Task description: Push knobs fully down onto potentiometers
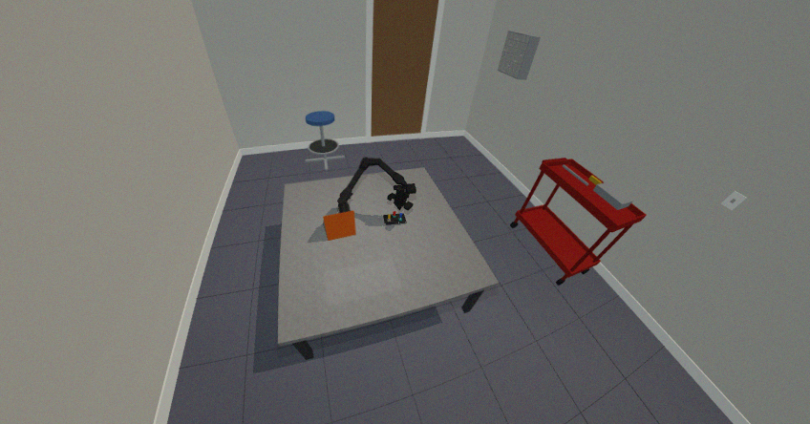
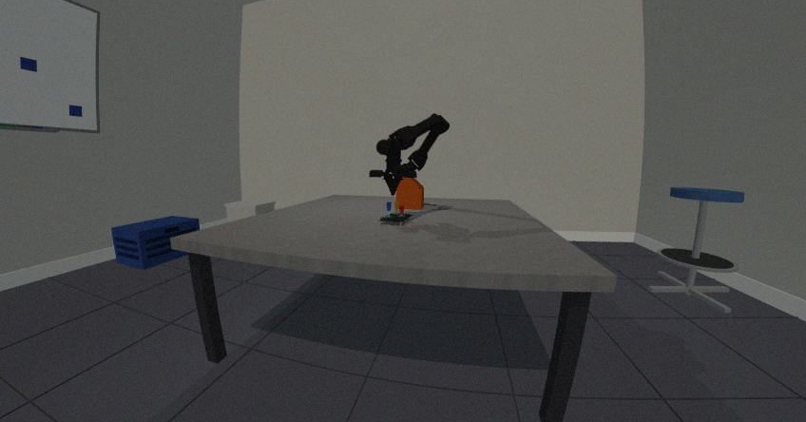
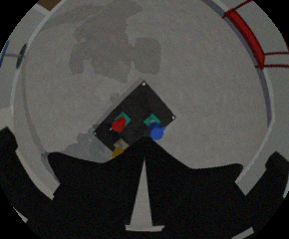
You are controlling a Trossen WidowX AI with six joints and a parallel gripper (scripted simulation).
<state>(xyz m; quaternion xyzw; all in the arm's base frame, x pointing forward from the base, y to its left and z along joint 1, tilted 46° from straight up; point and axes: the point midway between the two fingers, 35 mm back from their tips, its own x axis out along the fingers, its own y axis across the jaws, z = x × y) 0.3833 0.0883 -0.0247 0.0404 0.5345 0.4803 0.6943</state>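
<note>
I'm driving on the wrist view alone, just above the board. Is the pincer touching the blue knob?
Observer: No. In the exterior view the shut pincer ends above the blue knob, with a visible gap between them.

Operator: Is that knob seated?

Observer: It doesn't look it: seen from the side, there is space between the knob and the circuit board below.
</note>
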